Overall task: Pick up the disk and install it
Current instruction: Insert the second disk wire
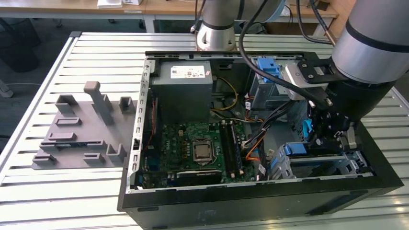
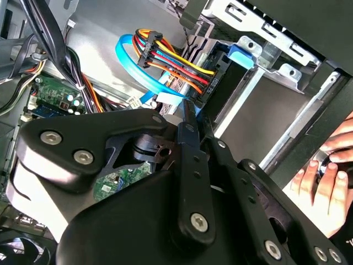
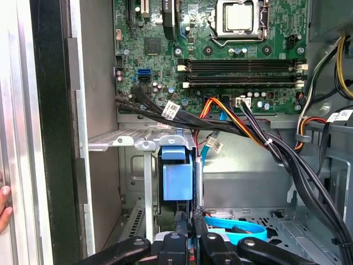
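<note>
The disk (image 3: 177, 179) stands on edge in the metal drive cage (image 3: 138, 141) of the open computer case (image 1: 255, 196), showing its blue plastic rail and a thin silver side. In the first wrist view my gripper (image 3: 192, 240) sits right behind it, its two black fingers (image 3: 175, 243) close together on the disk's edge. In the exterior view the gripper (image 1: 319, 134) reaches down into the case at the exterior view's right, with the disk's blue rail (image 1: 305, 130) beside it above the cage (image 1: 319, 160). In the second wrist view the finger linkage (image 2: 187, 165) hides the grip.
Orange, red and black cable bundles (image 3: 265, 138) cross close above the cage. The green motherboard (image 1: 198, 148) and a grey box with a white sticker (image 1: 185, 79) fill the case's left half in the exterior view. A grey moulded fixture (image 1: 83, 129) lies on the slatted table. A person's hand (image 2: 325, 176) rests by the case.
</note>
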{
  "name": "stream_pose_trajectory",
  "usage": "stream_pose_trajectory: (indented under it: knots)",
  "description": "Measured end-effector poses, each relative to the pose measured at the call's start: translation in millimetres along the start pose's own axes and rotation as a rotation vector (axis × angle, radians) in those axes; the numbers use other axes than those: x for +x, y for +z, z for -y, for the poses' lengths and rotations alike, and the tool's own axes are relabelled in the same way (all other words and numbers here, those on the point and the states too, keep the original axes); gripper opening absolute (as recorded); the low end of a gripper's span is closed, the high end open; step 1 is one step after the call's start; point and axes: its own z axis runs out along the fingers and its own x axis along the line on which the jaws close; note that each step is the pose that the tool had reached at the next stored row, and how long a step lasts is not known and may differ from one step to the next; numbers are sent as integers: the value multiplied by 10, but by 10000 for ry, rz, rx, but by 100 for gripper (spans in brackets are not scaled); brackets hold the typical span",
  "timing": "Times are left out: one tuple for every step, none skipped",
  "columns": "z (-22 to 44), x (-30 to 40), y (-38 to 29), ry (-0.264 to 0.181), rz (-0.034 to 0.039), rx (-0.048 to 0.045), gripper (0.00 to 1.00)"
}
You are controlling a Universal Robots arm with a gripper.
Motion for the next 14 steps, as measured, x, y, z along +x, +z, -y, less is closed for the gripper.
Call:
stream_pose_trajectory:
  knots:
    - [0, 0, 1, 0, 0, 0, 16]
    - [0, 0, 1, 0, 1, 0, 16]
    - [0, 0, 1, 0, 0, 0, 16]
    - [0, 0, 3, 0, 3, 0, 16]
    - [0, 0, 3, -1, 2, 0, 17]
    - [0, 0, 3, 0, 1, 0, 17]
    - [0, 0, 4, 0, 1, 0, 24]
    - [0, 0, 4, 0, 0, 0, 24]
    - [0, 0, 4, 0, 0, 0, 24]
    - [0, 0, 4, 0, 1, 0, 24]
    - [0, 0, 4, 0, 2, 0, 24]
    - [0, 0, 4, 0, 4, 0, 24]
    - [0, 0, 2, 0, 3, 0, 24]
    - [0, 1, -2, 0, 3, 0, 24]
